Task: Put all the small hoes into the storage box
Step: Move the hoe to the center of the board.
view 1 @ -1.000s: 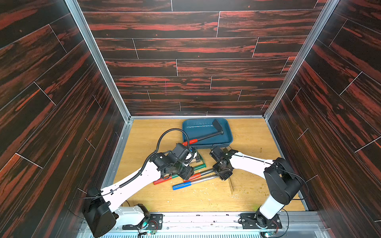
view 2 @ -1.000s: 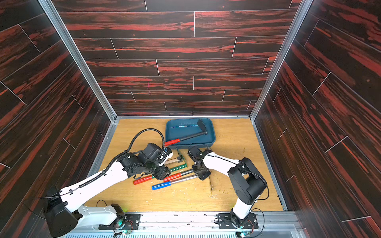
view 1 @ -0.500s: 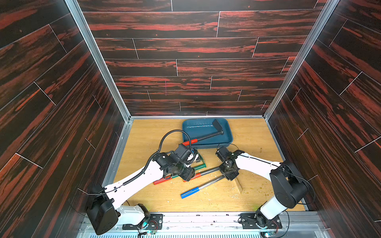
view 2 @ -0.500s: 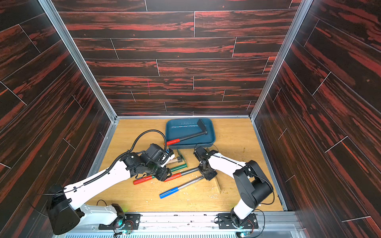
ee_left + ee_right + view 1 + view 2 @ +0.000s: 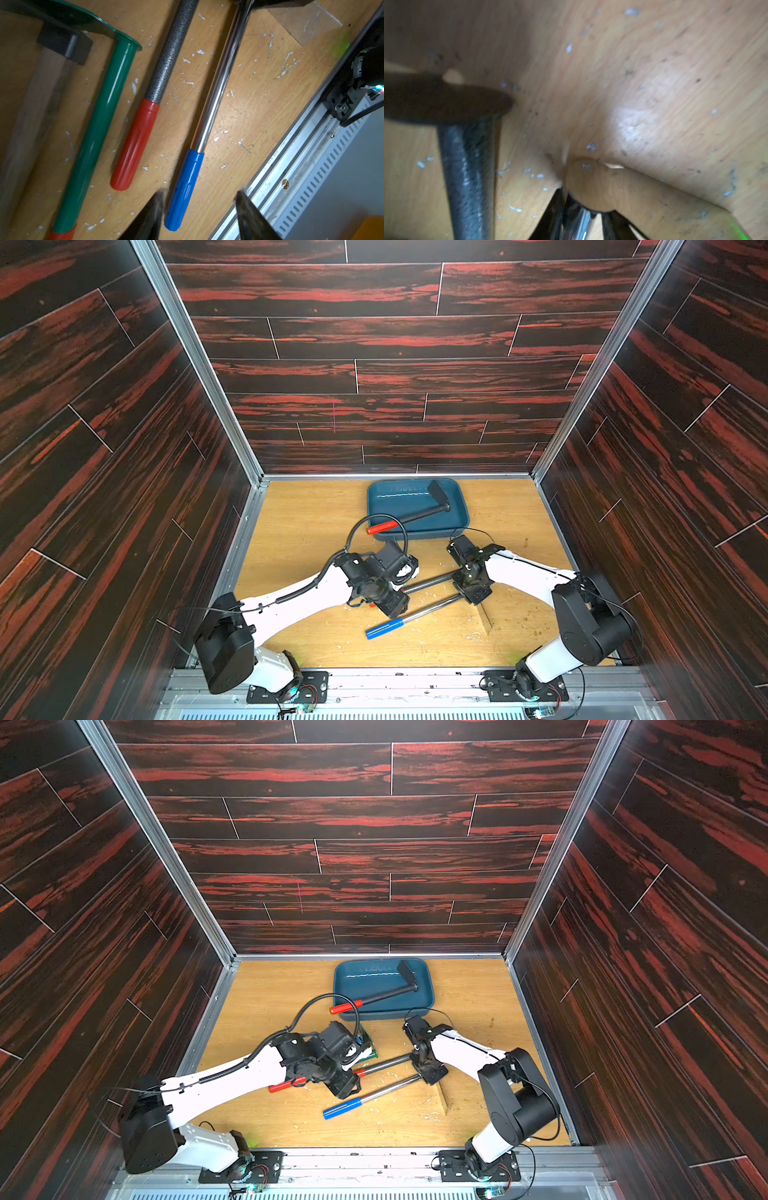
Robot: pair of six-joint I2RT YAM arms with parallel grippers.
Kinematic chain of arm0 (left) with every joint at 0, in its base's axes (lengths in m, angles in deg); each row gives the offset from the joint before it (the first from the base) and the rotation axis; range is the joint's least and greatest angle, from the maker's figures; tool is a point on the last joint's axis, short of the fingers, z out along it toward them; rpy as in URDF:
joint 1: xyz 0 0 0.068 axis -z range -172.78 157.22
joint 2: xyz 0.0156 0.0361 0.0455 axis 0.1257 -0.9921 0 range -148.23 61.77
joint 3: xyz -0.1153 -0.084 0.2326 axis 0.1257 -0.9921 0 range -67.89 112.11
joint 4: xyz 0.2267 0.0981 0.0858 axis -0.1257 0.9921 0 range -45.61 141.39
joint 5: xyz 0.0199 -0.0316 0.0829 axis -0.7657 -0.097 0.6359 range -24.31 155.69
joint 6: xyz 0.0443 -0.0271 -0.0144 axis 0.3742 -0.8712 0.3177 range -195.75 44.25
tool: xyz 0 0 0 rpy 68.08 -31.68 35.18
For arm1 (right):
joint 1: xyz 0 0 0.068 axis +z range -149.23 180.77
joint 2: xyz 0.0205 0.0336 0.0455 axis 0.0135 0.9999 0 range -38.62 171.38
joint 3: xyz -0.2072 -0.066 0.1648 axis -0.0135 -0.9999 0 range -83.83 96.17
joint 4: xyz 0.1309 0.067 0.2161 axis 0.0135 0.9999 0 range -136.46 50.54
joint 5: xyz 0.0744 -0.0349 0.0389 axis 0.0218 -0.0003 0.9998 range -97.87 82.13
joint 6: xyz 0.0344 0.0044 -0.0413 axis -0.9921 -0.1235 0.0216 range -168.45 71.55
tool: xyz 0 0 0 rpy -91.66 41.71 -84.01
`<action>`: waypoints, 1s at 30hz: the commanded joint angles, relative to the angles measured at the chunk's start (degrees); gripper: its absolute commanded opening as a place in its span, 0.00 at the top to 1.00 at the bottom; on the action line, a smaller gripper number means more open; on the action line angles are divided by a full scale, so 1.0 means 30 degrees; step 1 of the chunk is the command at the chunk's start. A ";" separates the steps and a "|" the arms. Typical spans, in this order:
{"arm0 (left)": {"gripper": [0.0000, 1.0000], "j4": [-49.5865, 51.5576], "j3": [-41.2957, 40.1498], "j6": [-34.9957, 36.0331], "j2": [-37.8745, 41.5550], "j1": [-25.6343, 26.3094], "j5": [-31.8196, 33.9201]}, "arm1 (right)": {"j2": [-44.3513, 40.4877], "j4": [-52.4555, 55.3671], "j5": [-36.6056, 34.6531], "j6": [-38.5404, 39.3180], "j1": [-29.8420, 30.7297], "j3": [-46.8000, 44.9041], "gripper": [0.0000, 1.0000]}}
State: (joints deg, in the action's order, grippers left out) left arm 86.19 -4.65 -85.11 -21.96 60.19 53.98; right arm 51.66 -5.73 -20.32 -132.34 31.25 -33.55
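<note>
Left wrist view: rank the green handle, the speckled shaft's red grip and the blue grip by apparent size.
Largest: green handle, clearly the longest.
Then red grip and blue grip: they look about alike, so I leave them unranked.

The storage box (image 5: 395, 502) is dark teal-blue. The black-head hoe (image 5: 419, 514) has a dark stick and a red grip. Right by the black left end effector (image 5: 199, 216), the blue-grip hoe (image 5: 216, 87) has a shiny silver stick. One over from there, the speckled hoe (image 5: 166, 62) is grey with black dots and a red grip. Farther still, the green tool (image 5: 97, 128) has a red tip. The surface (image 5: 259, 116) is yellow-brown wood with white flecks. The walls (image 5: 374, 335) are dark brown with red streaks.
</note>
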 commanded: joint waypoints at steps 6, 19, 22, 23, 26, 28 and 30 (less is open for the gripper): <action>0.41 -0.0247 0.1172 -0.0446 -0.1138 0.0820 -0.0279 | -0.0953 0.0429 -0.0187 0.0848 -0.1520 -0.0837 0.67; 0.37 -0.1263 0.2179 -0.0052 -0.3650 0.1540 -0.0705 | -0.1797 -0.0013 -0.0707 0.3518 -0.4586 -0.1246 0.65; 0.37 -0.1062 0.2888 0.0128 -0.4645 0.1586 -0.0815 | -0.1675 -0.0053 -0.0888 0.4200 -0.4792 -0.1029 0.62; 0.37 -0.1015 0.3091 0.0198 -0.4900 0.1612 -0.0872 | -0.1717 -0.0137 -0.0891 0.4332 -0.4843 -0.1079 0.61; 0.37 -0.1014 0.3449 0.0389 -0.5461 0.1707 -0.0878 | -0.2031 -0.0133 -0.1107 0.4771 -0.4899 -0.1029 0.57; 0.37 -0.0993 0.3612 0.0437 -0.6192 0.1722 -0.0961 | -0.2379 -0.0034 -0.1218 0.5091 -0.4908 -0.0957 0.52; 0.37 -0.1005 0.3678 0.0499 -0.6447 0.1796 -0.0961 | -0.2759 -0.0040 -0.1241 0.5509 -0.4911 -0.0864 0.46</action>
State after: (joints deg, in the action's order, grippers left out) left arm 82.14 5.10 -84.59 -40.27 65.11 51.78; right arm 45.32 -6.86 -22.41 -118.62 16.81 -37.22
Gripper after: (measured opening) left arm 0.632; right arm 0.533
